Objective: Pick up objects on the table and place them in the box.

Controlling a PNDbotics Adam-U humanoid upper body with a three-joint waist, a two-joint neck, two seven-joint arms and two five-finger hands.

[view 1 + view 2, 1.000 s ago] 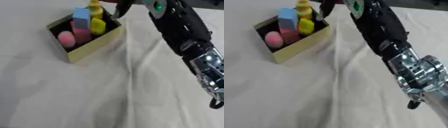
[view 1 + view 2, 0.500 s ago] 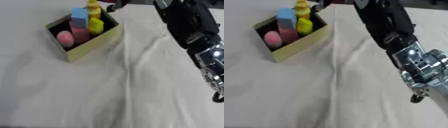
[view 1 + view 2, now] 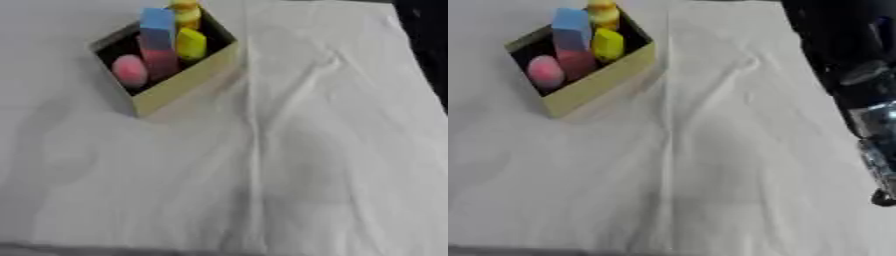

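**Right arm only, hand hidden**

Right hand's out of view, just one black-and-silver arm at the right edge. One white cloth, one box far left holding one blue block, one pink lump, one pink block, two yellow pieces.

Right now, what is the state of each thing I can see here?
Box: open on top, upright, on the cloth.
Blue block: standing upright in the box.
Yellow block: in the box, leaning.
Pink egg-shaped thing: lying in the box.
Pink block: in the box.
White cloth: spread out, creased.
Right arm: at the right edge; hand not seen.
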